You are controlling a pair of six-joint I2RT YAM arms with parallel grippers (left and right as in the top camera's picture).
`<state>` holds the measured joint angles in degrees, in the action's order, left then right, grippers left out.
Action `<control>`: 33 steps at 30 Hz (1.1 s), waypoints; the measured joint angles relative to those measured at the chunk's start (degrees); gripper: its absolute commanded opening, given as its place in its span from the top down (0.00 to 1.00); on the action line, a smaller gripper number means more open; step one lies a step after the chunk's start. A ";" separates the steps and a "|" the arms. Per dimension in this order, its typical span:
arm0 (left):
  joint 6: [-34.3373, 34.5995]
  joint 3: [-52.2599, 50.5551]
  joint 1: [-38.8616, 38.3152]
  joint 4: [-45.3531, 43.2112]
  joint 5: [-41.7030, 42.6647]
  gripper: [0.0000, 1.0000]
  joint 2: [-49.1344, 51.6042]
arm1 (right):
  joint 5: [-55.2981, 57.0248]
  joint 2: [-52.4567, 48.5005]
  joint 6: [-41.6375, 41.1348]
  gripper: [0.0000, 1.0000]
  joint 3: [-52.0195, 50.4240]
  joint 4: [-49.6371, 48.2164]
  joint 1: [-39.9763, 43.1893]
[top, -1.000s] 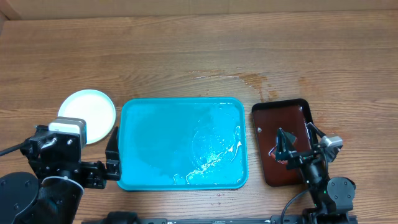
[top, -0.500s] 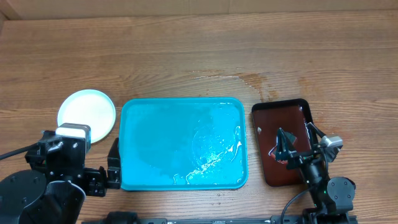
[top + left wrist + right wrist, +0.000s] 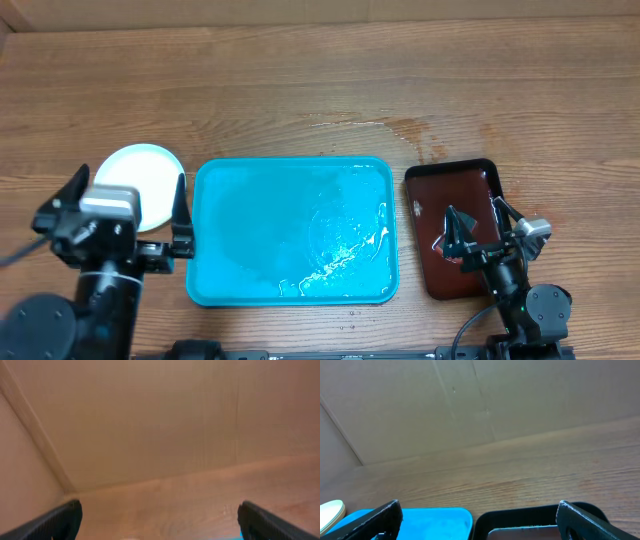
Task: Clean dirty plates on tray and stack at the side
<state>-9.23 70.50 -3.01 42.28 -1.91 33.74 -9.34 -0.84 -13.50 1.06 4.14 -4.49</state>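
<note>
The turquoise tray (image 3: 250, 230) lies in the middle of the table with only wet streaks and a little white foam on it. Left of it, on the wood, sits a pale round plate (image 3: 150, 170); from the right wrist its edge (image 3: 330, 510) looks thick, like a stack. My left gripper (image 3: 130, 180) stands open over the near part of the plate, fingers spread wide, with nothing between them. My right gripper (image 3: 476, 214) is open and empty above the small brown tray (image 3: 450, 185). The left wrist view shows only wood and a cardboard wall between the left gripper (image 3: 162, 522) fingers.
The dark reddish-brown tray (image 3: 520, 520) with a black rim lies right of the turquoise tray (image 3: 435, 522). A wet patch (image 3: 400, 128) marks the wood behind the two trays. A cardboard wall (image 3: 470, 405) closes off the far side of the table.
My left arm has moved slightly forward and turned its wrist, so both open fingers now show spread over the plate's near edge. The right arm has not moved.
</note>
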 measured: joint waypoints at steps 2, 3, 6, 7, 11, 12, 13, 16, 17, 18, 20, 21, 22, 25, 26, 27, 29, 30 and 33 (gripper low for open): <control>-0.02 -6.21 0.00 -5.75 0.35 0.00 -3.72 | -0.02 0.00 0.00 0.00 0.00 0.11 0.00; -0.02 -9.75 0.00 -9.20 0.42 0.01 -5.90 | -0.02 0.00 0.00 0.00 0.00 0.07 0.00; -0.02 -19.87 0.00 -17.07 0.90 0.00 -12.72 | -0.02 0.00 0.00 0.00 0.00 0.09 0.00; -0.02 -23.30 0.00 -20.37 1.25 0.00 -14.93 | -0.02 0.00 0.02 0.00 0.00 0.07 0.00; -0.02 -32.11 0.00 -27.87 2.10 0.00 -20.33 | -0.02 0.00 0.02 0.00 0.00 0.09 0.00; -0.02 -34.58 0.00 -30.36 2.34 0.00 -21.73 | -0.02 0.00 0.00 0.00 0.00 0.09 0.00; -0.02 -37.09 0.00 -32.26 2.58 0.00 -23.21 | -0.02 0.00 0.00 0.00 0.00 0.04 0.00; -0.02 -42.40 0.00 -36.76 3.28 0.01 -26.01 | -0.02 0.00 0.00 0.00 0.00 0.07 0.00; -0.02 -44.04 0.00 -38.10 3.48 0.00 -26.77 | -0.04 0.00 0.00 0.00 0.00 0.04 0.00; -0.02 -45.38 0.00 -39.23 3.78 0.00 -27.39 | -0.04 0.00 0.02 0.00 0.00 0.07 0.00; -0.02 -48.13 0.00 -41.55 4.26 0.00 -28.70 | -0.02 0.00 0.02 0.00 0.00 0.07 0.00; -0.02 -49.59 0.00 -42.73 4.50 0.00 -29.44 | 0.00 0.00 -0.02 0.00 0.00 0.07 0.00; -0.02 -50.88 0.00 -43.98 4.74 0.00 -30.08 | 0.00 0.00 0.02 0.00 0.00 0.07 0.00; -0.04 -54.07 0.00 -46.99 5.07 0.00 -31.54 | -0.04 0.00 0.02 0.00 0.00 0.07 0.00; -0.02 -55.28 0.00 -48.11 5.18 0.00 -32.04 | -0.02 0.00 0.02 0.00 0.00 0.09 0.00; -0.04 -56.11 0.00 -48.83 5.33 0.00 -32.33 | -0.04 0.00 0.00 0.00 0.00 0.07 0.00; -0.02 -57.90 0.00 -50.99 5.57 0.00 -32.63 | -0.02 0.00 0.00 0.00 0.00 0.09 0.00; -0.04 -58.62 0.00 -51.95 5.77 0.00 -32.68 | -0.04 0.00 0.00 0.00 0.00 0.09 0.00; -0.02 -61.02 0.00 -55.93 6.08 0.00 -32.74 | -0.02 0.00 0.02 0.00 0.00 0.09 0.00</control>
<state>-9.26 9.47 -3.01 -13.65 4.16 0.99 -9.37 -0.84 -13.47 1.06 4.23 -4.49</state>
